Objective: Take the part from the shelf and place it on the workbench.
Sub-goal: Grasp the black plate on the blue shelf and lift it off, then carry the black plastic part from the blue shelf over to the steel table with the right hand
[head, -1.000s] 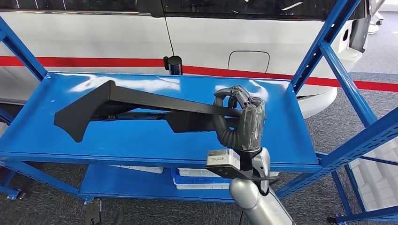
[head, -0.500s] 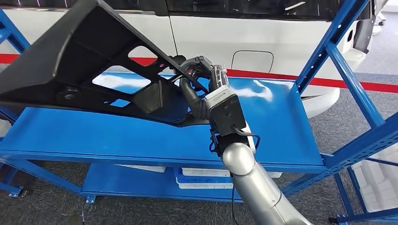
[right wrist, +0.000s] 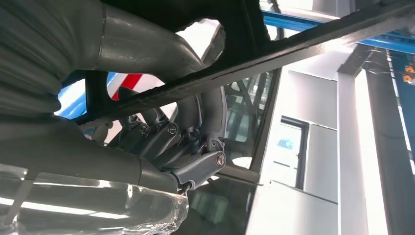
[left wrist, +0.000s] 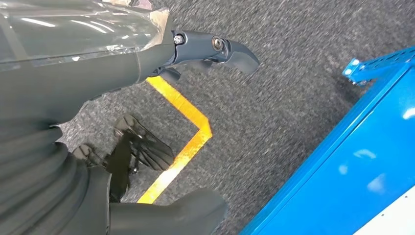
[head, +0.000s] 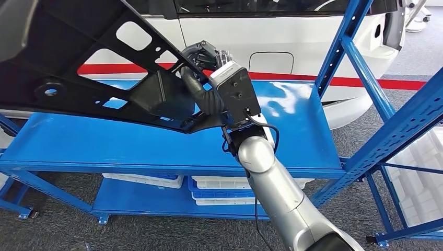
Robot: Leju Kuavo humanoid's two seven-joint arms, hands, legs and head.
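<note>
The part (head: pixel 36 68) is a long black plastic panel with cut-outs and ribs. It hangs tilted above the blue shelf (head: pixel 292 136), close to the camera, filling the upper left of the head view. My right hand (head: pixel 201 78) grips its right end, thumb under and fingers curled over a thin rim. The right wrist view shows those fingers (right wrist: pixel 171 142) wrapped around the rim of the part (right wrist: pixel 293 49). My left hand (left wrist: pixel 73 88) hangs over grey carpet, its fingers apart and holding nothing.
A white vehicle (head: pixel 292 36) with a red stripe stands behind the shelf. Blue uprights (head: pixel 345 47) rise at the right. White bins (head: pixel 219 191) sit on the lower shelf. Yellow floor tape (left wrist: pixel 181 152) and a blue shelf edge (left wrist: pixel 352 161) lie below my left hand.
My right hand has lifted the part off the shelf top, raising it and tipping it toward the camera. The right arm has risen and moved left.
</note>
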